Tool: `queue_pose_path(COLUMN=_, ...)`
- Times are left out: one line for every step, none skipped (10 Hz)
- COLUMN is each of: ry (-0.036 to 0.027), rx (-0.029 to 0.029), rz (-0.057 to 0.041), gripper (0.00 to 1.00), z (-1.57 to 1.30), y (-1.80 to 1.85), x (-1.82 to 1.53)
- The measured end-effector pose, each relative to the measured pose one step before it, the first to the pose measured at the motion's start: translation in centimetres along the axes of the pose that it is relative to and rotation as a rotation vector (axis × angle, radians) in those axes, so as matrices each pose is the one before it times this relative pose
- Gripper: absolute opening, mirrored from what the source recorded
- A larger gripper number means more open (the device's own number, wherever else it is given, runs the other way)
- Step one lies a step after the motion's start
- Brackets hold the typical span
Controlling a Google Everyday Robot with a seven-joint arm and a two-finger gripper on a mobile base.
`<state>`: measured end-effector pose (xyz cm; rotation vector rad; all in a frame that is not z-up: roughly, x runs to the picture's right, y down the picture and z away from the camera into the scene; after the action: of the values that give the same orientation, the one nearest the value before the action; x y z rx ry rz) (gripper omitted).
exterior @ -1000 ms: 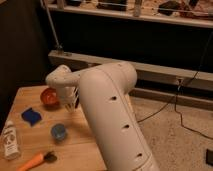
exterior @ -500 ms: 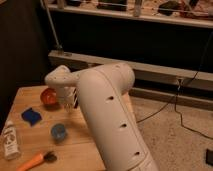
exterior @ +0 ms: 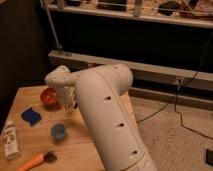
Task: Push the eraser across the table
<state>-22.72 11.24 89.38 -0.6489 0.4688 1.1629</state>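
Hardly a shift since a second ago: the big white arm point(exterior: 107, 110) keeps its bend over the light wooden plank table point(exterior: 32, 137). The gripper point(exterior: 69, 104) hangs just right of the round orange bowl point(exterior: 48, 96) near the far edge, fingers clenched together. No sight of the eraser; the arm covers the table's right side. At the left edge stands a white plastic bottle point(exterior: 9, 142), and at the near edge lies an orange-handled brush point(exterior: 35, 160). Bare wood lies open between the blue squarish sponge point(exterior: 31, 116), the small blue round cup point(exterior: 58, 131) and the bottle.
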Motion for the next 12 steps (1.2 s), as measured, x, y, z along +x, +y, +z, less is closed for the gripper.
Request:
queue_pose_path(ry=-0.00344, rx=0.00434, rz=0.00737, gripper=0.00, z=-0.006, y=-0.464, x=-0.433)
queue_pose_path(ry=-0.00627, rx=0.00910, rz=0.00832, gripper=0.00, z=-0.162, y=-0.743, x=-0.626)
queue_pose_path(ry=-0.01383, rx=0.02174, rz=0.00624, gripper=0.00, z=-0.334, y=-1.174, x=-0.911)
queue_pose_path(ry=-0.02077, rx=0.04095, rz=0.00529, gripper=0.00, z=-0.653, y=-2.031, x=-1.361)
queue_pose_path(ry=-0.02468, rx=0.05596, rz=0.00725, gripper=0.00, z=-0.845, y=-2.714, x=-1.582)
queue_pose_path(ry=-0.02443, rx=0.05884, rz=0.00939, gripper=0.00, z=-0.782, y=-2.848, x=-1.487)
queue_pose_path(ry=-0.03237, rx=0.05785, rz=0.01271, gripper=0.00, z=-0.879, y=-2.875, x=-1.710)
queue_pose_path(ry=-0.02888, rx=0.03718, rz=0.00690, gripper=0.00, z=-0.811, y=-1.671, x=-1.353)
queue_pose_path(ry=-0.02751, rx=0.03585, rz=0.00485, gripper=0.00, z=-0.783, y=-1.472, x=-1.277)
queue_pose_path(ry=-0.03981, rx=0.05466, rz=0.01241, gripper=0.00, z=-1.211, y=-2.599, x=-1.835)
queue_pose_path(ry=-0.02103, rx=0.03110, rz=0.00844, gripper=0.00, z=-0.554, y=-1.575, x=-0.994)
queue_pose_path(ry=-0.02510, rx=0.03758, rz=0.00952, gripper=0.00, z=-0.731, y=-1.835, x=-1.193)
